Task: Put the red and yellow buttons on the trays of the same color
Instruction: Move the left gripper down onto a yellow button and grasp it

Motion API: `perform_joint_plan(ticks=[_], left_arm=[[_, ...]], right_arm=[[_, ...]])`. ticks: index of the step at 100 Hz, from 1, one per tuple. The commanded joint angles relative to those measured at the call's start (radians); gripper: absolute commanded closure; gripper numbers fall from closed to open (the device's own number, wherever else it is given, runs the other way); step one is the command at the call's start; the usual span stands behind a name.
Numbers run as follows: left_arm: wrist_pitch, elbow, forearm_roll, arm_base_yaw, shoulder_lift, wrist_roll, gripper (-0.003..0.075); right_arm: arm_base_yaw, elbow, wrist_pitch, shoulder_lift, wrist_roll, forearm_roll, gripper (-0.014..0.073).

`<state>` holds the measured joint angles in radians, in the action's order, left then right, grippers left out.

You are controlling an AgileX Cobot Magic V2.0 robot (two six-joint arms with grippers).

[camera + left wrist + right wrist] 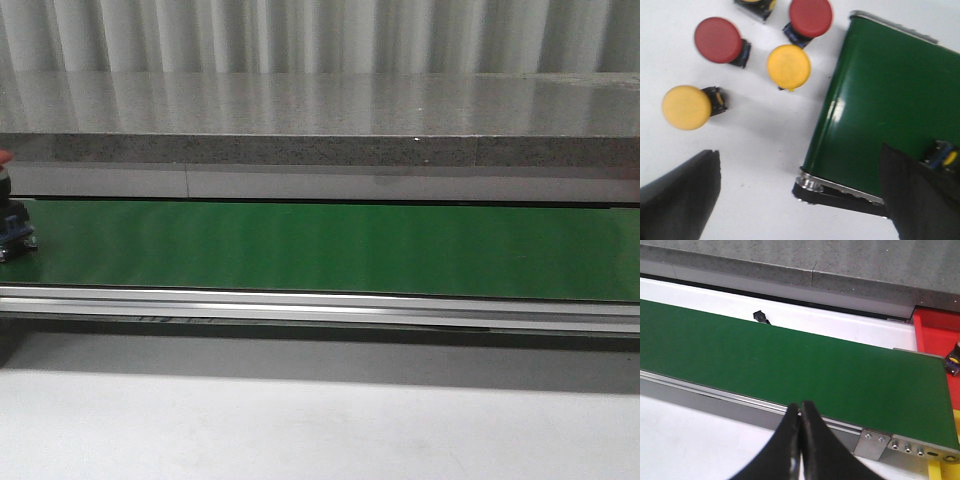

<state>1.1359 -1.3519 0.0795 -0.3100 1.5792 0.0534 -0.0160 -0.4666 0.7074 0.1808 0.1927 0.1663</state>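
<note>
Spread left gripper (800,200) fingers hang beside 5 loose buttons (789,66); right gripper (801,412) pressed together above green belt (790,365).

Even, bright light from overhead — the long green conveyor belt (330,250) carries soft vertical sheen, and a white glare patch in the left wrist view. The white worktop (300,430) lies partly shadowed beneath the belt's frame. The round red and yellow buttons (788,66) look slightly blurred; the black pincer fingers (680,200) are out of focus.
</note>
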Motion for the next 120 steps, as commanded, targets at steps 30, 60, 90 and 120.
perform_joint_plan(ticks=[30,60,90,120], left_arm=[[-0.028,0.022,-0.036,-0.118,0.047,-0.030,0.0114],[-0.098,0.022,-0.080,-0.120,0.194,-0.053,0.0114],[-0.269,0.020,-0.091,-0.120,0.276,-0.059,0.0114],[-0.316,0.020,-0.089,-0.120,0.291,-0.059,0.0240]], right_arm=[[0.000,-0.023,-0.069,0.008,0.009,0.012,0.0659],[0.000,-0.023,-0.069,0.008,0.009,0.012,0.0659],[0.000,-0.023,-0.069,0.008,0.009,0.012,0.0659],[0.000,-0.023,-0.069,0.008,0.009,0.012,0.0659]])
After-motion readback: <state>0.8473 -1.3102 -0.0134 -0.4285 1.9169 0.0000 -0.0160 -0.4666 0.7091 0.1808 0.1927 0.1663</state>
